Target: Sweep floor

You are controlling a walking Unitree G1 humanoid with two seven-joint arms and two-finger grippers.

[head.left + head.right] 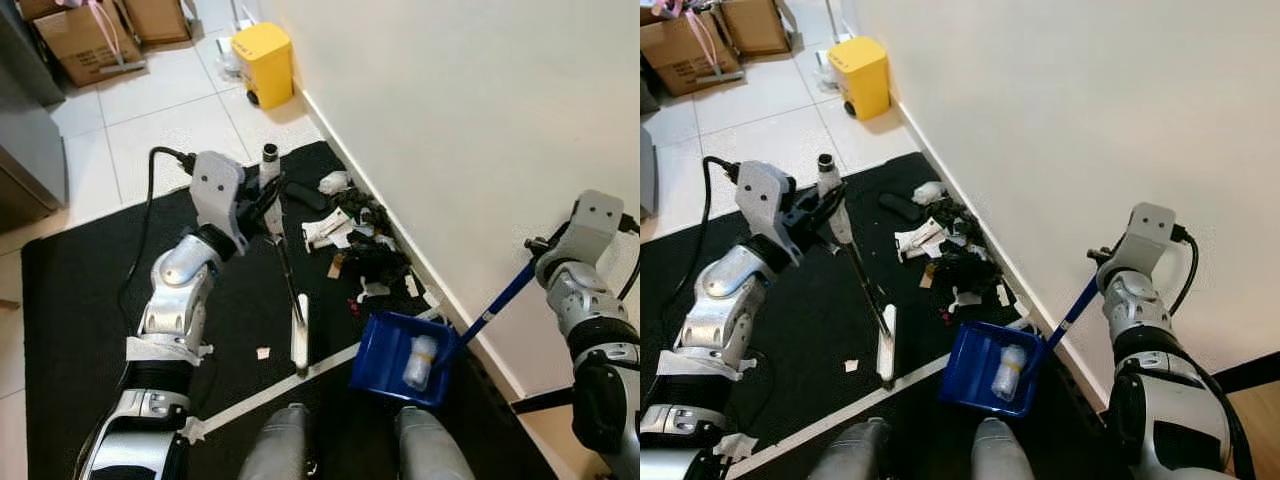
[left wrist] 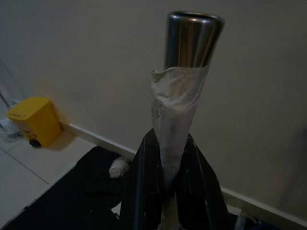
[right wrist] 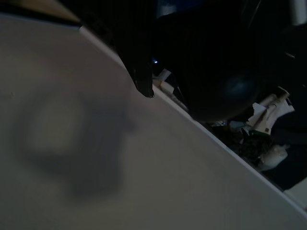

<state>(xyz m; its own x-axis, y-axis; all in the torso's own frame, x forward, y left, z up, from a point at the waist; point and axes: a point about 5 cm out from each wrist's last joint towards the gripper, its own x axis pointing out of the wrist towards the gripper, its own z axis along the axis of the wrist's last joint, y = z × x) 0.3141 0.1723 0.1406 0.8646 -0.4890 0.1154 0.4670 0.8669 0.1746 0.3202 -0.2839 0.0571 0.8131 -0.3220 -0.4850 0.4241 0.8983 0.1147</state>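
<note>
- Partly done, I judge: one white bottle (image 1: 421,361) already lies in the blue dustpan (image 1: 385,352), near right by the wall.
- A litter pile (image 1: 358,245) of paper and dark scraps remains on the black mat (image 1: 90,280), farther along the wall.
- The left gripper (image 1: 262,205) has its jaws clamped on the broom (image 1: 287,282), whose white head rests left of the dustpan.
- The right gripper (image 1: 540,248) is at the dustpan's blue handle; I cannot tell how its jaws stand.
</note>
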